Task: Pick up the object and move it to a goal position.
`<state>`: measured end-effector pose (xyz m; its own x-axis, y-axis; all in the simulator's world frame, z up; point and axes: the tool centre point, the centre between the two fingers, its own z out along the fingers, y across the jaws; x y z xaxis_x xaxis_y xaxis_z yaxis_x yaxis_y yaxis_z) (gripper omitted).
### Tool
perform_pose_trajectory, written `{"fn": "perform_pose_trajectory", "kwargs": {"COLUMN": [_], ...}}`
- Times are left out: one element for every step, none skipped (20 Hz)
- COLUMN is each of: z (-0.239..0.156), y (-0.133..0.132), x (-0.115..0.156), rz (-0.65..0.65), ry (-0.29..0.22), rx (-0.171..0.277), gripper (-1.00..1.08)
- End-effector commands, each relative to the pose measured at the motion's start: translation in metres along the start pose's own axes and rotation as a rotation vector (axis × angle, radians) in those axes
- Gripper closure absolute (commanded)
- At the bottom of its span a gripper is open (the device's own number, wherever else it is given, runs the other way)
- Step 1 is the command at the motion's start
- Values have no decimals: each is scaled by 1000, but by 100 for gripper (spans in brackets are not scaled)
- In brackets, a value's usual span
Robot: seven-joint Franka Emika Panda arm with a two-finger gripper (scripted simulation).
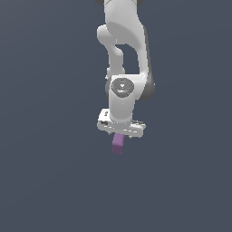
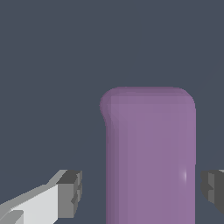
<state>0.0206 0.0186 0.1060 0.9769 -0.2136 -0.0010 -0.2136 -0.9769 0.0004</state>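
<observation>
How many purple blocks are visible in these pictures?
1. The purple block sits just under the hand in the exterior view. In the wrist view it stands between the two fingers, with a gap on each side. No other block shows.

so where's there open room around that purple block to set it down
Plain grey floor runs bare on every side of the purple block in the exterior view. The only crowded spot is right at the block, where the claw and white arm sit above it.
</observation>
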Motion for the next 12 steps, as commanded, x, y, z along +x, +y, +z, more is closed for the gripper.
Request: {"fn": "perform_pose_trajectory", "kwargs": {"z": [8, 9, 10, 10, 10, 10, 10, 10, 10, 10, 10, 10], "y": [0, 0, 0, 0, 0, 0, 0, 0, 0, 0, 0, 0], "x": [0, 1, 1, 1, 1, 1, 1, 1, 1, 1, 1, 1], "rz": [1, 1, 1, 1, 1, 1, 1, 1, 1, 1, 1, 1], "ry": [1, 1, 1, 1, 1, 1, 1, 1, 1, 1, 1, 1], "rx": [0, 0, 0, 0, 0, 0, 0, 0, 0, 0, 0, 0], "gripper": [-92, -92, -92, -92, -92, 108, 108, 108, 108, 108, 108, 108]}}
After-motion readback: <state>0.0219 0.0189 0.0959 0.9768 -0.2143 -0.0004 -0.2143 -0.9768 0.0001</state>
